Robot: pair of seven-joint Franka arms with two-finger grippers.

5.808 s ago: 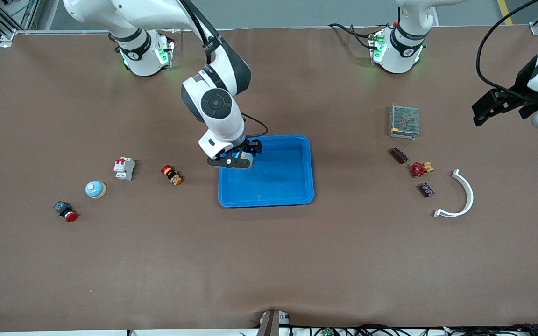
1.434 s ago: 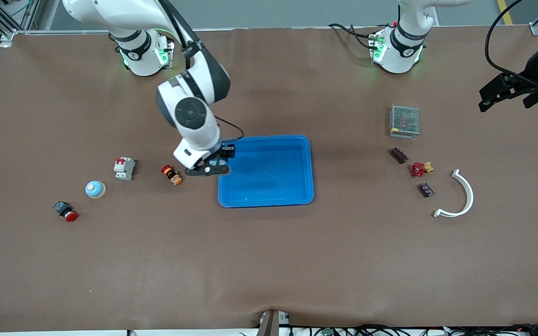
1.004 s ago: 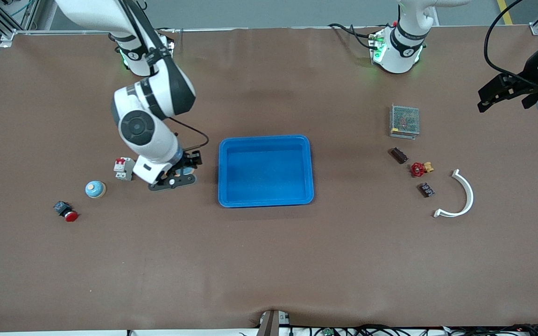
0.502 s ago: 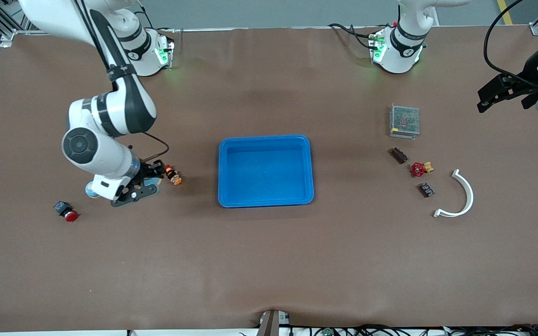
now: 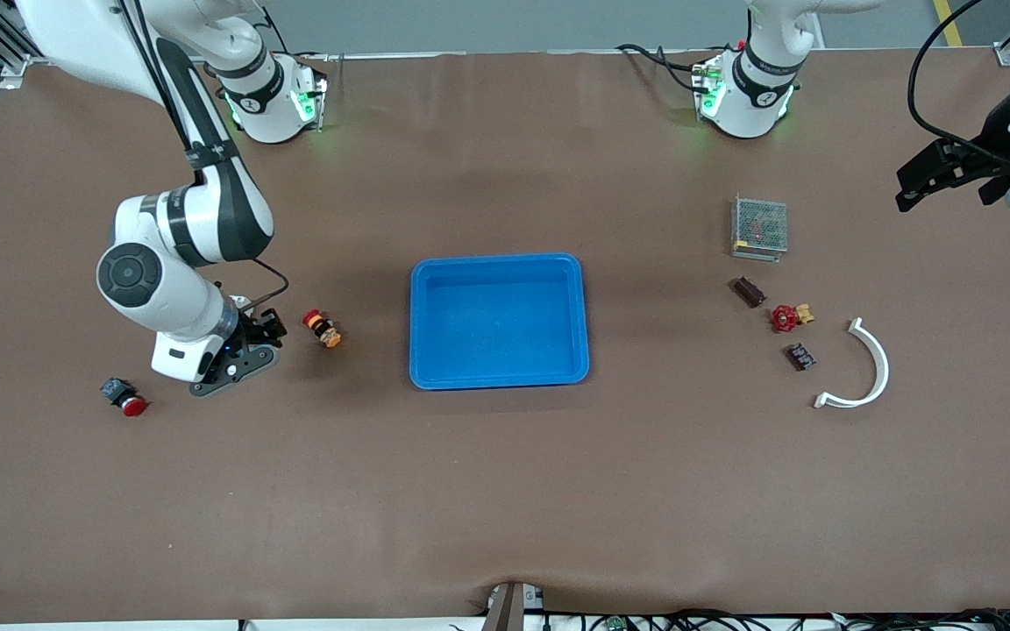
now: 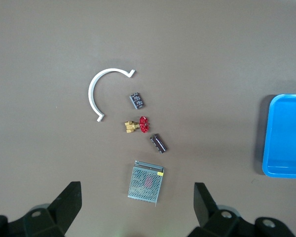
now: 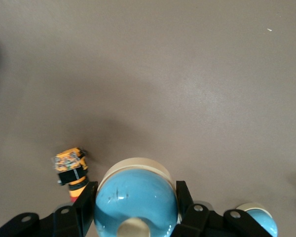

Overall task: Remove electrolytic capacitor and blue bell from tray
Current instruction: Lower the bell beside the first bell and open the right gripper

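Right arm: comes from its base at the upper edge of the front view, elbow bent, wrist pointing down low over the table at the right arm's end. Right gripper (image 5: 231, 366) is clamped on the bell (image 7: 135, 195), one finger on each side of the dome. The bell is clear of the table.

Bell: glossy sky-blue dome, cream rim, cream knob on top, faint scratches on the dome. A second bell (image 7: 257, 220), same colours, shows just beside the gripper in the right wrist view.

Nearby: orange-and-red switch (image 5: 322, 328); red pushbutton (image 5: 124, 397) on a black body, lower in frame.

Mid-frame: blue plastic tray (image 5: 498, 263), rounded corners, nothing in it.

Left arm's end: metal mesh box (image 5: 760, 228); dark cylindrical capacitor (image 5: 749, 292) on the table, apart from the tray; red valve (image 5: 784, 317); white curved strip (image 5: 875, 368).

Left arm waits high above these parts; left gripper (image 6: 135, 187) spread wide, holding nothing.
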